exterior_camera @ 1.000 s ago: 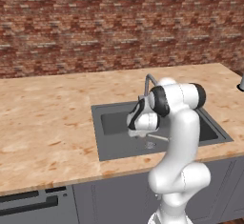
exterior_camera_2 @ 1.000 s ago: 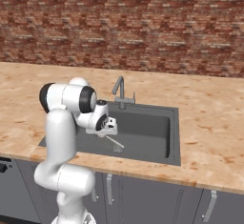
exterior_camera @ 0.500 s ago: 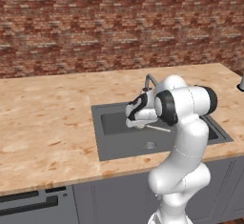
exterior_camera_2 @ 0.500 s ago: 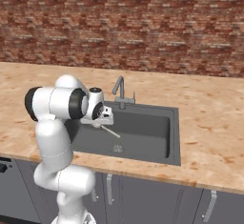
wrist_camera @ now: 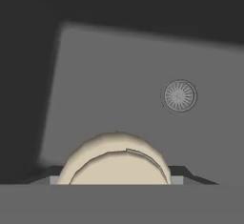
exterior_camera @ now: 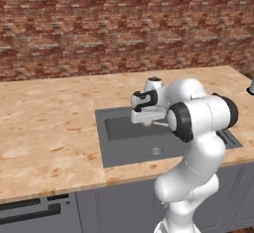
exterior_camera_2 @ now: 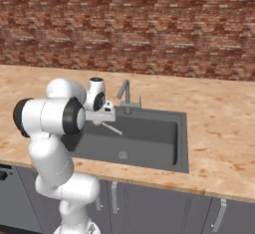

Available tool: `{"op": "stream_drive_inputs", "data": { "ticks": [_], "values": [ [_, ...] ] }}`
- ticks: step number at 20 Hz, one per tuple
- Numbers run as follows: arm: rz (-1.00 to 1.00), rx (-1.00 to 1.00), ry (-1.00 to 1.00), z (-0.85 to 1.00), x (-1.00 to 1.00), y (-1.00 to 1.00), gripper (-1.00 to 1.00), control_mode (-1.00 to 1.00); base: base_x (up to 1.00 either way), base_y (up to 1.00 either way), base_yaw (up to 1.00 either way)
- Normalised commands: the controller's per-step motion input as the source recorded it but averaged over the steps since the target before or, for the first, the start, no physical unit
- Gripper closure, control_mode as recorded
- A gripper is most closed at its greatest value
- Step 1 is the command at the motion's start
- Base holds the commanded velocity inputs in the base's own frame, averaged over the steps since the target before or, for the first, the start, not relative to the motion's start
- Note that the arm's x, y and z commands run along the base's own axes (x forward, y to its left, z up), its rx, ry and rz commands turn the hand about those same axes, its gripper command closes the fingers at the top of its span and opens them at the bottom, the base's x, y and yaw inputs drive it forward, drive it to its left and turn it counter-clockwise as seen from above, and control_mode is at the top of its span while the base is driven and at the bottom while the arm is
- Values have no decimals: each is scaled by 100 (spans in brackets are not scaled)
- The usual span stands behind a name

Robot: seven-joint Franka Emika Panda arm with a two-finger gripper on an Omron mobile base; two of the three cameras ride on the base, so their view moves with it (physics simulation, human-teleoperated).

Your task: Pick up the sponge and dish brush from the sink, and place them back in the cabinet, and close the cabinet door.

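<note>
Above the sink's (exterior_camera: 111, 143) left half, near its back edge, the gripper (exterior_camera: 149, 119) hung partly spread with the cream-headed dish brush (wrist_camera: 116, 160) clamped between its jaws, the slim handle (exterior_camera_2: 110, 127) slanting rightward and down over the basin toward the round drain (wrist_camera: 179, 95).
</note>
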Motion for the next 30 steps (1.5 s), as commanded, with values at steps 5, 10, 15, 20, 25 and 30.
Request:
{"op": "stream_drive_inputs", "data": {
  "ticks": [5, 10, 15, 20, 25, 30],
  "values": [
    [-3, 0, 12, 44, -37, 0, 100, -100, 0, 0, 0],
    [-5, 0, 5, 40, -40, 1, 100, -100, 0, 0, 0],
    [-10, -2, 2, 31, -46, 0, 100, -100, 0, 0, 0],
    [-14, -1, -1, 30, -46, 1, 100, -100, 0, 0, 0],
    [-11, -2, -5, 32, -41, 1, 100, -100, 0, 0, 0],
    [-8, -4, -2, 33, -41, 0, 100, -100, 0, 0, 0]
  ]
}}
